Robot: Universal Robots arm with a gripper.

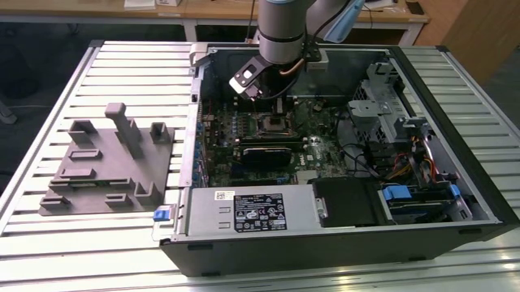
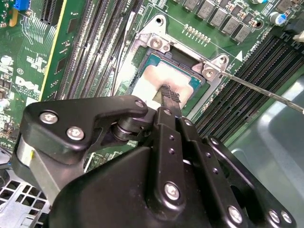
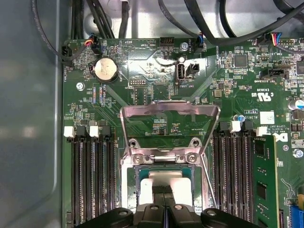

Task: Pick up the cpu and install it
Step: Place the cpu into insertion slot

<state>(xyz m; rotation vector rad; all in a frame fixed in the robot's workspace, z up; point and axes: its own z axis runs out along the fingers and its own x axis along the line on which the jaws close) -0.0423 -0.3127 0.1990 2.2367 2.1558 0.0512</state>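
The cpu (image 2: 151,80), a flat square chip with a pale metal top, lies in the motherboard socket inside the open computer case (image 1: 341,246). In the first wrist view the cpu (image 3: 183,186) sits below the raised socket load plate (image 3: 168,110). My gripper (image 2: 170,96) stands right over the chip with its black fingers pressed together, and their ribbed tips are at the chip's top surface. I cannot tell whether they touch it. In the exterior view the gripper (image 1: 255,97) hangs above the socket (image 1: 270,125) at the back of the board.
A thin socket lever (image 2: 259,89) sticks out beside the socket. Memory slots (image 3: 92,175) flank it on both sides. A black block (image 1: 264,155), a power supply (image 1: 252,212) and drive cages (image 1: 390,115) crowd the case. A grey fixture (image 1: 106,161) stands on the table at the exterior view's left.
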